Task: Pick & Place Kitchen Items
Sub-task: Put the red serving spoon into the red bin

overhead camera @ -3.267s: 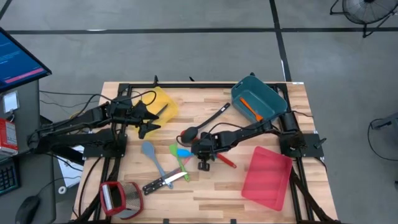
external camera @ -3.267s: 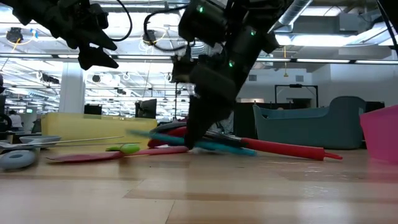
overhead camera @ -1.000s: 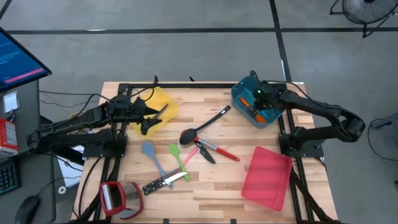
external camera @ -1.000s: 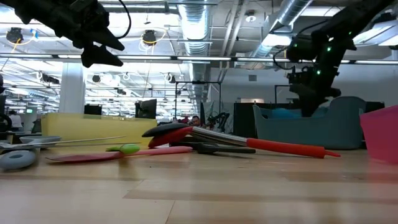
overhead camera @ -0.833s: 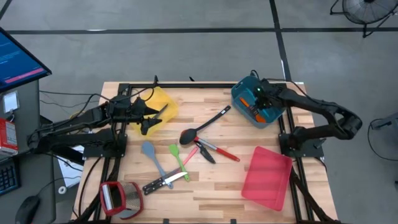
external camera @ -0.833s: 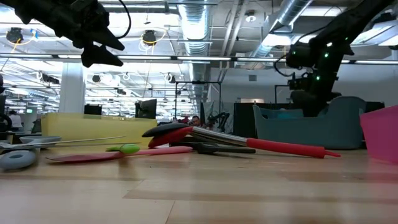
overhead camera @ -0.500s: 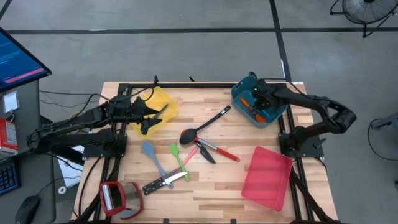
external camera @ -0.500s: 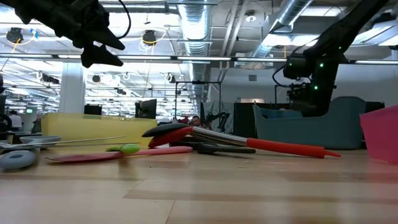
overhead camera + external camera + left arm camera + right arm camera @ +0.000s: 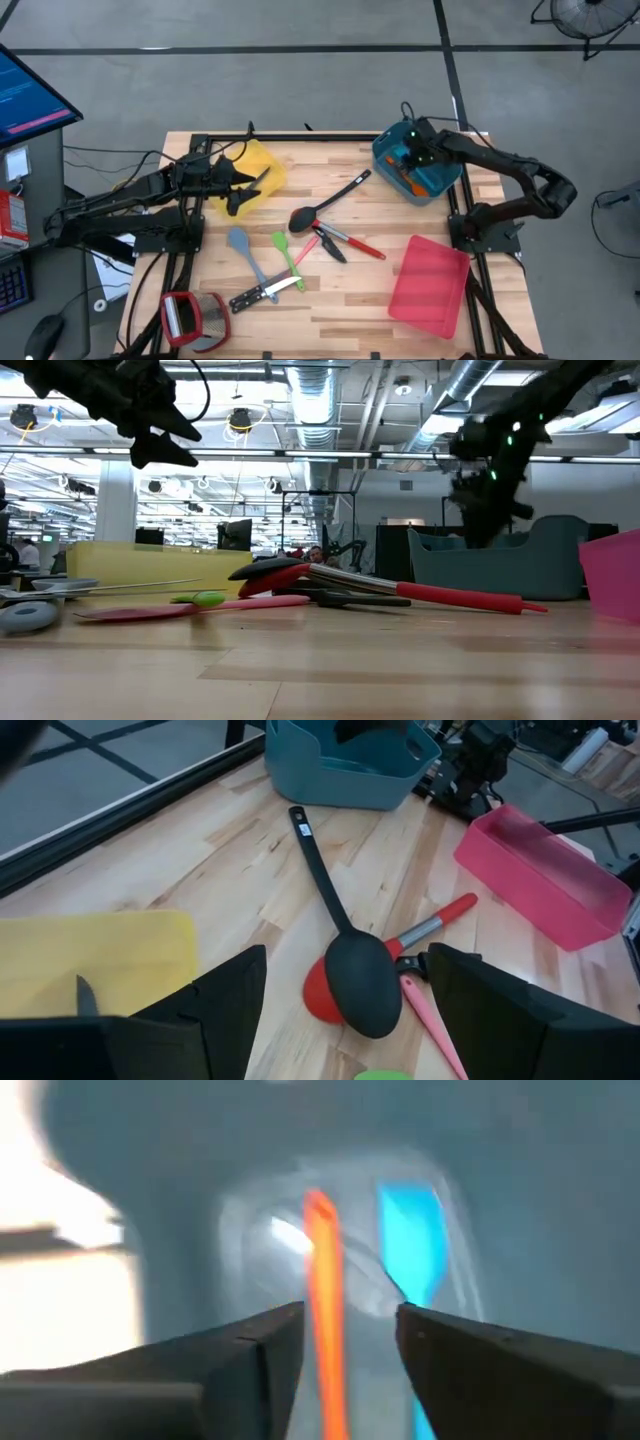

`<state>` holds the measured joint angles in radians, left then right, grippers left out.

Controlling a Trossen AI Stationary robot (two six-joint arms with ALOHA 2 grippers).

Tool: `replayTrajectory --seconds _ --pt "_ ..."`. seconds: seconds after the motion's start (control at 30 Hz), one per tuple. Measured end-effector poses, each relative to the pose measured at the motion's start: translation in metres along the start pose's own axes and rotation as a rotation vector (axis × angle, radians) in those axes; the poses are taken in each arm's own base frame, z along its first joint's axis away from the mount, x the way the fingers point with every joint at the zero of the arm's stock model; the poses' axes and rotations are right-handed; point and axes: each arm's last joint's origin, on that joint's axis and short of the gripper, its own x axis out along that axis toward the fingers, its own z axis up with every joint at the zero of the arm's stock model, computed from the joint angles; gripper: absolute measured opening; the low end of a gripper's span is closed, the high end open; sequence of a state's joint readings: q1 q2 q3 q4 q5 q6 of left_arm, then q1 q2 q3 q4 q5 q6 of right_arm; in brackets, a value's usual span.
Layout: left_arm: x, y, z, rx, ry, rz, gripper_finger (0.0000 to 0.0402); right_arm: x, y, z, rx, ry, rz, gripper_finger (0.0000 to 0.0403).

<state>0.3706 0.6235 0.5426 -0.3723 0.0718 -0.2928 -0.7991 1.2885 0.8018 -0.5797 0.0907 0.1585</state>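
My right gripper (image 9: 413, 152) is hovering over the teal bin (image 9: 438, 160), fingers apart, gripping nothing | orange spatula (image 9: 326, 1315) and blue spatula (image 9: 411, 1240) are lying inside the bin | my left gripper (image 9: 232, 187) is waiting, fingers apart, above the yellow bin (image 9: 268, 165) | ladle (image 9: 322, 204) is lying mid-table

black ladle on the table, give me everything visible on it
The black ladle looks like matte dark plastic: an oval bowl and a long thin straight handle. It lies flat on the wooden table near the middle, handle pointing diagonally toward the teal plastic bin, its tip short of the bin. The bowl overlaps a red rounded utensil head and sits beside a red-handled tool. Neither pincer touches it.
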Motion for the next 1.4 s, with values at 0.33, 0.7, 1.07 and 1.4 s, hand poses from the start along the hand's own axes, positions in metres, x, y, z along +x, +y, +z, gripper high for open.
replayTrajectory --seconds 0.33,0.7,1.07,1.4 --pt "0.000 0.000 0.000 0.000 -0.009 0.018 0.0257 -0.068 0.064 0.030 -0.166 -0.307 0.329 0.0230" --pt "0.000 0.000 0.001 0.001 -0.015 0.017 0.0257 -0.039 0.177 -0.004 -0.389 -0.272 0.537 0.0220" --pt "0.000 0.000 0.001 0.006 -0.019 0.015 0.0257 0.005 0.236 -0.055 -0.432 -0.100 0.580 0.0240" --pt "0.000 0.000 0.001 0.008 -0.019 0.015 0.0257 0.042 0.251 -0.085 -0.416 0.036 0.500 0.0240"
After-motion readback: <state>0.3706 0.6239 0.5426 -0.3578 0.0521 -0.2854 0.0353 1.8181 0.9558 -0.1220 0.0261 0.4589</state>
